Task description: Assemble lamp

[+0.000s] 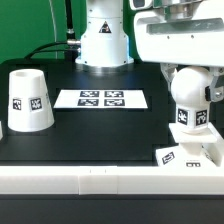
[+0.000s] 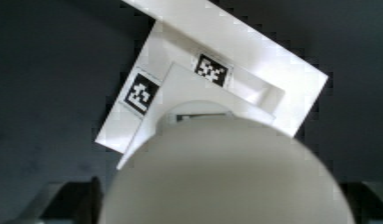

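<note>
The round white bulb (image 1: 190, 100) with a black tag is upright at the exterior view's right, directly over the low square base (image 1: 188, 155) near the front edge. I cannot tell whether the two touch. My gripper (image 1: 190, 82) comes down from above and is shut on the bulb's upper part. In the wrist view the bulb (image 2: 214, 165) fills the foreground between my dark fingers (image 2: 72, 200), with the tagged base (image 2: 206, 75) beyond it. The tapered cup-shaped shade (image 1: 30, 100) stands mouth down at the exterior view's left, far from my gripper.
The marker board (image 1: 100, 98) lies flat in the middle of the black table. The arm's white pedestal (image 1: 103, 40) stands behind it. A white rail (image 1: 90, 178) runs along the table's front edge.
</note>
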`<state>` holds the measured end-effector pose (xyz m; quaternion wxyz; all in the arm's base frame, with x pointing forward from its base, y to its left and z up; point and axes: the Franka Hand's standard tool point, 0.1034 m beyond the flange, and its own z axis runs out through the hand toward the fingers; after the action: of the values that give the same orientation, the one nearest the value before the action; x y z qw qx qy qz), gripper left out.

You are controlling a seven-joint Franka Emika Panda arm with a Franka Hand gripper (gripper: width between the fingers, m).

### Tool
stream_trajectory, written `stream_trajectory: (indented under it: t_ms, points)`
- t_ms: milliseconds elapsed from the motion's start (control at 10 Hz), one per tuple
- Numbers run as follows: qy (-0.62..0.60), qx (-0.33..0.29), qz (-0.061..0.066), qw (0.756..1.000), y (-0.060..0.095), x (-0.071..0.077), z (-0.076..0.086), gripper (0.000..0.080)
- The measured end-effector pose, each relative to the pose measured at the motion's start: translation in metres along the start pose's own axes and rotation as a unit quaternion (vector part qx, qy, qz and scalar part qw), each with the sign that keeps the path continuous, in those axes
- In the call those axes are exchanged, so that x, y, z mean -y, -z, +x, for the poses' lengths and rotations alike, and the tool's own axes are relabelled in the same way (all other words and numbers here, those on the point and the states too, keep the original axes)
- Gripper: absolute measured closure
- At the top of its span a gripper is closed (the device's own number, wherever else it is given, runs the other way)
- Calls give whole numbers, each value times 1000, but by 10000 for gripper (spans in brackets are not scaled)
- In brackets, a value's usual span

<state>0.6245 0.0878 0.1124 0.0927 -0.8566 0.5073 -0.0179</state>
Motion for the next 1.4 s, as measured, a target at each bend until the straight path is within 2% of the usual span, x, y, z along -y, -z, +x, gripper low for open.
stream_trajectory:
  t_ms: [100,300,500,1000,1300,1400]
  points:
    - [24,0,0,1000,0,0,0,122]
    - [106,2,-2,994,3,2,-3,104]
    - [247,-1,1,969,3,1,2,101]
    - [408,-2,-2,913,2,-1,4,101]
    - [559,-11,-22,829,1,3,-7,101]
    - [618,-17,-34,785,1,5,-9,101]
